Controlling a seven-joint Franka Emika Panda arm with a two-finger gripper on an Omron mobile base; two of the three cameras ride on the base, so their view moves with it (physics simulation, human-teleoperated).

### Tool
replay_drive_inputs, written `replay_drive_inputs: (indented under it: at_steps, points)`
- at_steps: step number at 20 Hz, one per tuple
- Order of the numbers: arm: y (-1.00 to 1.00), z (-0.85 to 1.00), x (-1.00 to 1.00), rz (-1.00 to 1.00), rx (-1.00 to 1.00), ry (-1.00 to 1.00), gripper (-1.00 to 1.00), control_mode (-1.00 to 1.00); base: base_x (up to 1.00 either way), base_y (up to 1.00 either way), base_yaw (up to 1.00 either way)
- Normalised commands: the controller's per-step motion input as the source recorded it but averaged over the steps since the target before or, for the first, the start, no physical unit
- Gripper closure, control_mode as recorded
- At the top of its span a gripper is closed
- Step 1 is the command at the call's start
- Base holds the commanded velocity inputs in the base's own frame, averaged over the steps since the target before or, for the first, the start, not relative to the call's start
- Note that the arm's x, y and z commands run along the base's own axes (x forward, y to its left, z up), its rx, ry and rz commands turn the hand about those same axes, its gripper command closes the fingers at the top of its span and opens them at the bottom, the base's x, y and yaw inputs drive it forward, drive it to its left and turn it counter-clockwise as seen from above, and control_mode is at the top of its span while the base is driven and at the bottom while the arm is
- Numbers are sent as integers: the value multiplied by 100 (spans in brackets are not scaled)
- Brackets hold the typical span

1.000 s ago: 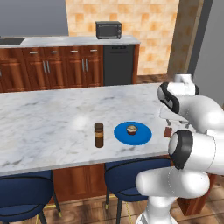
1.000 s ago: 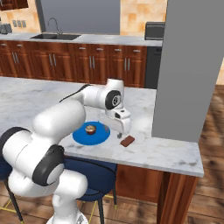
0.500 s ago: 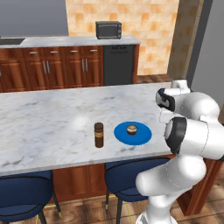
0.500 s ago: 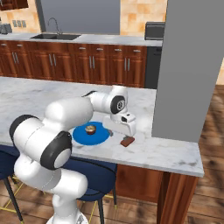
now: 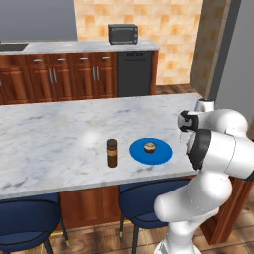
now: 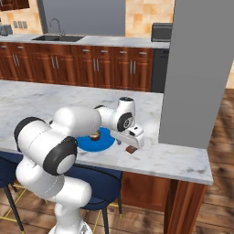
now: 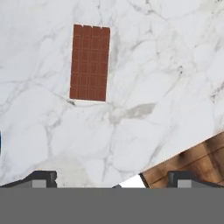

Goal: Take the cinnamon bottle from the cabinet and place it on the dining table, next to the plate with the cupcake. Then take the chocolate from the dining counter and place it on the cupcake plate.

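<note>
The chocolate point(image 7: 90, 62) lies flat on the dining table point(image 5: 54, 139), near its edge and up at about 11 o'clock in your hand view. A moment ago your arm was already reaching near the chocolate; now it has come down lower, so the gripper point(image 6: 130, 147) hangs just above the bar. Its fingers are spread wide and hold nothing. The cinnamon bottle point(image 5: 112, 153) already stands just beside the plate with the cupcake point(image 5: 149, 147), so the chocolate looks like your next job. I see no words or labels anywhere.
</note>
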Motion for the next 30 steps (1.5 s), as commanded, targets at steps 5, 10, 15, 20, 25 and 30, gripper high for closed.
replay_drive_inputs:
  at_steps: [5, 10, 15, 20, 25, 30]
  points:
    - [-6, -30, 36, 0, 0, -8, -100, -100, 0, 0, 0]
    - [-17, -17, 9, 0, 0, -6, -100, -100, 0, 0, 0]
    - [-18, -13, 20, 0, 0, -6, -100, -100, 0, 0, 0]
    - [-1, -20, 35, 0, 0, -6, -100, -100, 0, 0, 0]
    - [0, -31, 26, 0, 0, -3, -100, -100, 0, 0, 0]
    - [-1, -30, 19, 0, 3, 0, -100, -100, 0, 0, 0]
